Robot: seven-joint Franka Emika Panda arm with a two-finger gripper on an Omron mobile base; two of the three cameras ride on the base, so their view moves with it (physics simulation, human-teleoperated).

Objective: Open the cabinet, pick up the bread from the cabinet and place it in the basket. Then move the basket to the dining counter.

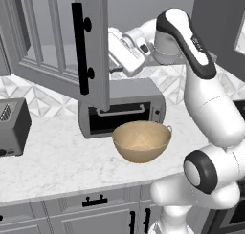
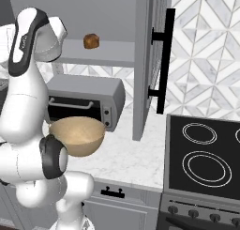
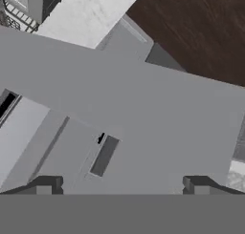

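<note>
We held our pincer (image 3: 122, 186) released and empty, judging the bread (image 2: 91, 41) ahead on the cabinet (image 2: 145, 60) shelf light, soft, best pinched gently across its sides.

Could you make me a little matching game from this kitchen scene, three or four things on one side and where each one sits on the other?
Things:
1. bread
2. basket
3. toaster oven
4. stove

Places:
A. on the worktop, just in front of the toaster oven
B. on the shelf inside the open cabinet
C. to the right of the worktop, with ring-marked burners
D. against the tiled wall, below the cabinet shelf

Pairs: 1-B, 2-A, 3-D, 4-C
</note>
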